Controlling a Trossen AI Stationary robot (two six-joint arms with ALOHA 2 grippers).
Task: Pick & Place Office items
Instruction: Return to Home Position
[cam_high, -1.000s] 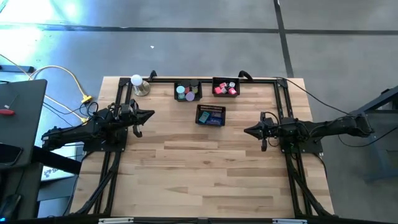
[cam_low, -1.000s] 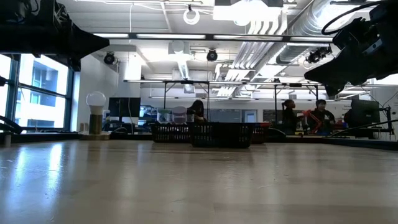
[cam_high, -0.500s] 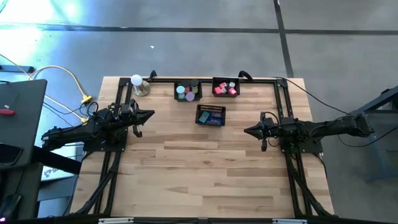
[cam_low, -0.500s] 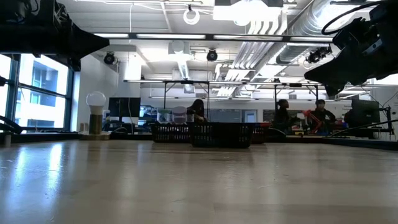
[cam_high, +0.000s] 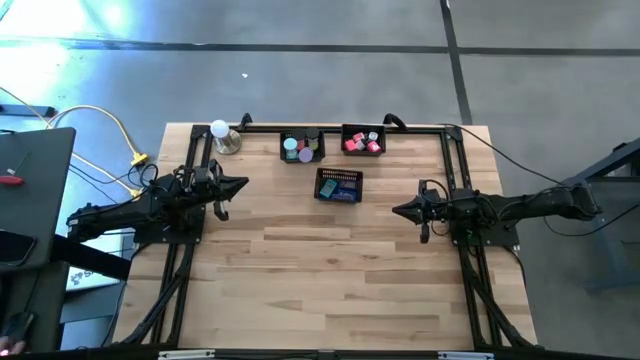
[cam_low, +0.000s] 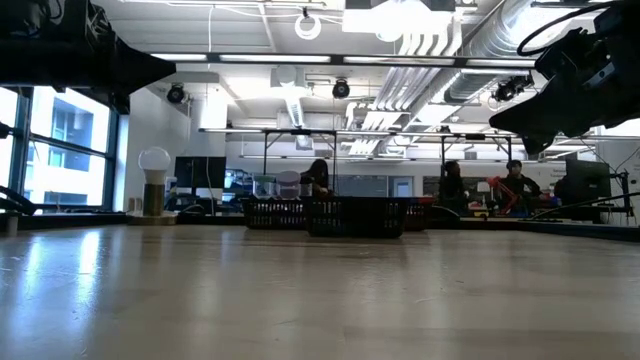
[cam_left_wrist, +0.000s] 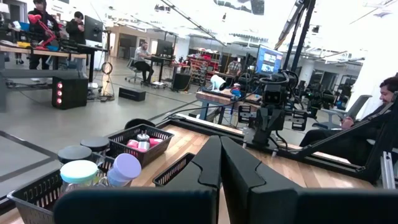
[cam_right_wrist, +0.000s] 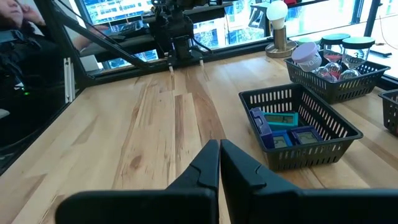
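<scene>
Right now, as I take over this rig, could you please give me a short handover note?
Left gripper: shut, empty, over the table, left side.
Right gripper: shut, empty, over the right side.
Capped pieces stand in the back-left tray; pink-red pieces in the back-right tray; blue blocks in the middle tray.
Sorting looks done; only a lamp shows outside a tray.
Left: probably only parking the arms.

Black mesh tray (cam_right_wrist: 311, 155), blue blocks (cam_right_wrist: 263, 129).

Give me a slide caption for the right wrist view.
Shut right gripper above the wooden table, facing a black mesh tray holding blue blocks.
</scene>
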